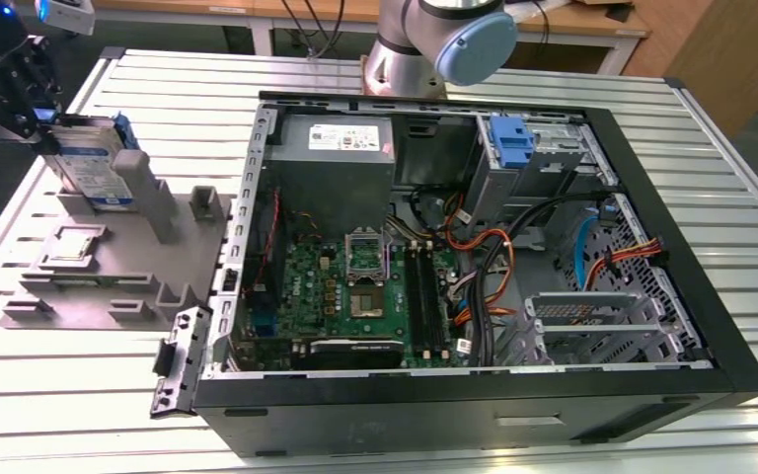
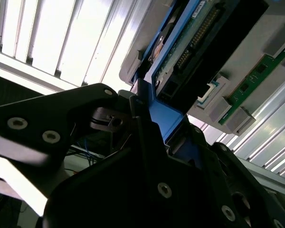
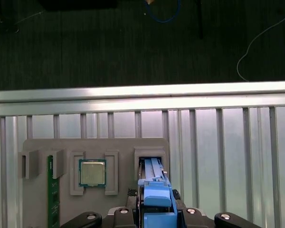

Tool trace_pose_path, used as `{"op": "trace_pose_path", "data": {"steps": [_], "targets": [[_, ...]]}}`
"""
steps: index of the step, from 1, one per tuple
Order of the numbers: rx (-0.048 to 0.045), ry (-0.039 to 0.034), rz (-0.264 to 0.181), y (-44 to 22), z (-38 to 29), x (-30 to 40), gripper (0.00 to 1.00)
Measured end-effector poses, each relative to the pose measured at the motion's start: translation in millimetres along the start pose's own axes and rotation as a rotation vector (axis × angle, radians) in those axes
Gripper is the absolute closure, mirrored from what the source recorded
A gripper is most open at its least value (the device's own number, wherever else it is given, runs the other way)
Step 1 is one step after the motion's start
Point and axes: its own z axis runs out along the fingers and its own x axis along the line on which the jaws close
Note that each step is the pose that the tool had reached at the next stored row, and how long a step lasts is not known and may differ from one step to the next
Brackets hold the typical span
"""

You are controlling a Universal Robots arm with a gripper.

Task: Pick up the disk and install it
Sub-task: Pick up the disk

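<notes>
The disk point(image 1: 94, 163) stands on edge in a slot of the grey fixture point(image 1: 103, 286), on the table at the exterior view's left. Its white-and-blue label faces the camera and a blue frame runs along its edges. My gripper point(image 1: 39, 117) sits at the disk's top end, shut on the blue frame. In the first wrist view the blue-framed disk point(image 3: 156, 197) rises out of the fixture slot between my black fingers. The second wrist view shows the disk's underside point(image 2: 180, 52) and its blue frame point(image 2: 161, 118) clamped in my gripper point(image 2: 147, 123).
An open computer case point(image 1: 695, 296) fills the table's middle and the exterior view's right, with a motherboard, cables, a grey power supply point(image 1: 333, 138) and a blue latch point(image 1: 511, 138) at a drive bay. The fixture also holds a processor chip point(image 3: 92, 172) and a green memory stick point(image 3: 50, 190).
</notes>
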Motion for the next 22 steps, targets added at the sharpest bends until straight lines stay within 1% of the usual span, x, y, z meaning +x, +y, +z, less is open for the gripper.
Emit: {"op": "trace_pose_path", "data": {"steps": [7, 13, 22], "targets": [[0.0003, -0.0001, 0.000, 0.0, -2.1, 0.0, 0.63], [0.0002, 0.0001, 0.000, 0.0, -5.5, -0.1, 0.63], [0.0001, 0.0002, 0.000, 0.0, -6.0, -0.1, 0.63]]}}
